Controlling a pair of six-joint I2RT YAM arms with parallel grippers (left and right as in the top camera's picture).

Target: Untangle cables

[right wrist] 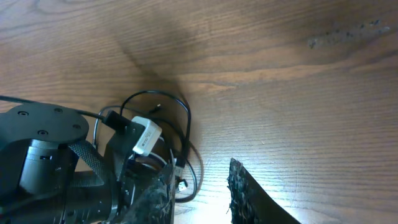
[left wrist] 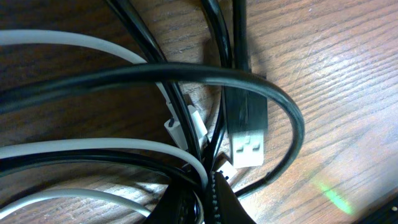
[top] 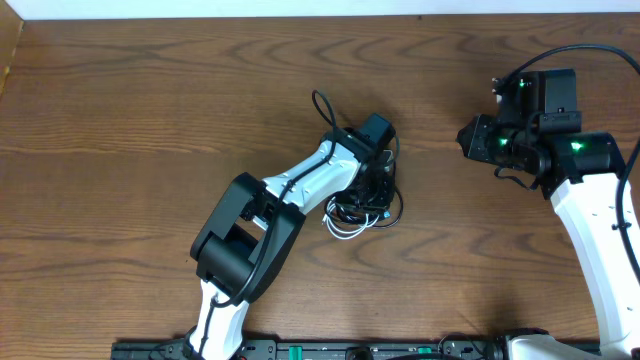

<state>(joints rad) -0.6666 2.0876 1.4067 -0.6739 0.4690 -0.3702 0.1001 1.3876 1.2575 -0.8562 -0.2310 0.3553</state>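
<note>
The black and white cables (top: pixel 356 212) lie in one tangled heap at the table's middle. Up close, a black cable (left wrist: pixel 186 73) arches over the white cable (left wrist: pixel 93 146), with a black USB plug (left wrist: pixel 247 127) and a small white plug (left wrist: pixel 186 124) lying inside the loop. My left gripper (left wrist: pixel 209 200) is down in the heap, shut on strands of white and black cable. In the overhead view the left gripper (top: pixel 377 182) covers the heap's top. My right gripper (top: pixel 468 140) hangs open to the right, apart from the heap. Nothing sits between its fingers (right wrist: pixel 249 193), and the cables (right wrist: pixel 186 168) show beyond them.
Brown wooden table (top: pixel 150 110) all around. The left arm (top: pixel 300 185) runs diagonally from the front edge to the heap and fills the left of the right wrist view, where the same left arm (right wrist: pixel 43 149) hides part of the cables. The right arm (top: pixel 590 210) stands along the right edge.
</note>
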